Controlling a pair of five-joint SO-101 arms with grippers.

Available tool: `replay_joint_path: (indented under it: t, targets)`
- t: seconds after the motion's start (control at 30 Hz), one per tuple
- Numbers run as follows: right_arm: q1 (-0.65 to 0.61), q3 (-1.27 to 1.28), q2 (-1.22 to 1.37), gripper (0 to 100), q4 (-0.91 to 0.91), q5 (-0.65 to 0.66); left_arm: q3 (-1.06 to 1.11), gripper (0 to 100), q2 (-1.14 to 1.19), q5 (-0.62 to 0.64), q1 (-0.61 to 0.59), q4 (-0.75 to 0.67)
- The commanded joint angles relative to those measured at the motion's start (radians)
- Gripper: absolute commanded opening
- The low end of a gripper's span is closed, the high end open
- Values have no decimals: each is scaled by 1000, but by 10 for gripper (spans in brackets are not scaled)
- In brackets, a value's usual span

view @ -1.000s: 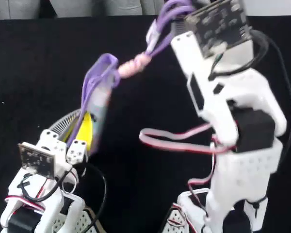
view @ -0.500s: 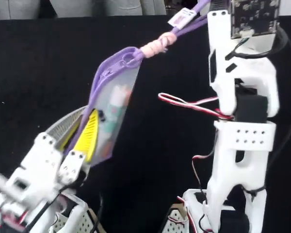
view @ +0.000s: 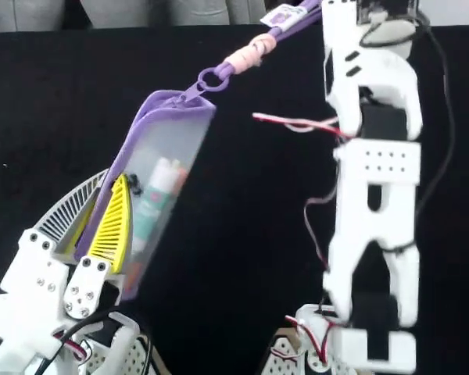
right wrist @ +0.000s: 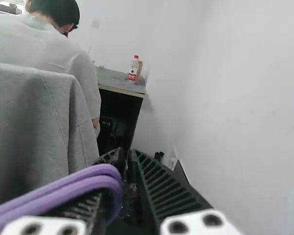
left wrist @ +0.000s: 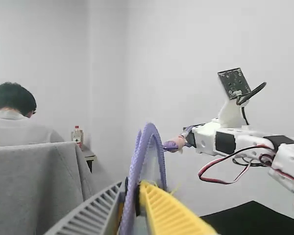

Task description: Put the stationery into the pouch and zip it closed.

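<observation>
Left gripper (view: 112,181), raised high above the left side of the black table (view: 55,101): grey finger and yellow finger (view: 113,223) pinched narrow on the lower end of the pouch (view: 168,152). In the left wrist view the left gripper (left wrist: 132,188) has the pouch's purple zip edge (left wrist: 143,156) standing up between the two fingers, touching both.

Pouch hangs in the air, tilted, clear face toward the overhead camera, stretched between the two arms. Inside: a white and teal tube (view: 150,205) lying along its length, and a small dark item (view: 133,185) beside it, too small to tell what.

Ring pull (view: 209,80) sits at the pouch's upper corner. From it a purple strap (view: 285,23) with a pink wrapped section (view: 250,56) runs taut up to the right arm (view: 373,156).

Right gripper (right wrist: 126,157): black ribbed fingers drawn close together, only a slit between them, the strap (right wrist: 63,188) caught at their base.
</observation>
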Motion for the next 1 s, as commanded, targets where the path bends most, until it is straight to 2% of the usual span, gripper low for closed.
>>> replay_joint_path:
  t: [0.0, 0.1, 0.2, 0.3, 0.4, 0.5, 0.57, 0.73, 0.87, 0.97]
  targets:
    - [92, -114, 165, 11, -21, -21, -170, 27, -17, 35, -30, -41]
    - [92, -162, 249, 11, -21, -21, -189, 27, -17, 35, -39, -80]
    - [94, -199, 320, 11, -21, -20, -189, 27, -17, 41, -142, -141]
    - [107, -226, 367, 11, -20, -20, -165, 27, -17, 121, -245, -181]
    - [103, -263, 372, 11, 31, -20, -116, 28, -15, 149, -275, -181]
    - [83, -328, 363, 11, 121, -28, -28, 30, -15, 141, -231, -189]
    - [61, -378, 341, 11, 206, -28, 21, 30, -15, 91, -188, -178]
    - [-11, -467, 271, 11, 336, -29, 93, 30, -15, -26, -38, -38]
    - [-107, -521, 216, 11, 365, -20, 101, 30, -15, -34, 38, 71]
    - [-166, -604, 160, 11, 405, -18, 97, 58, -15, -34, 44, 104]
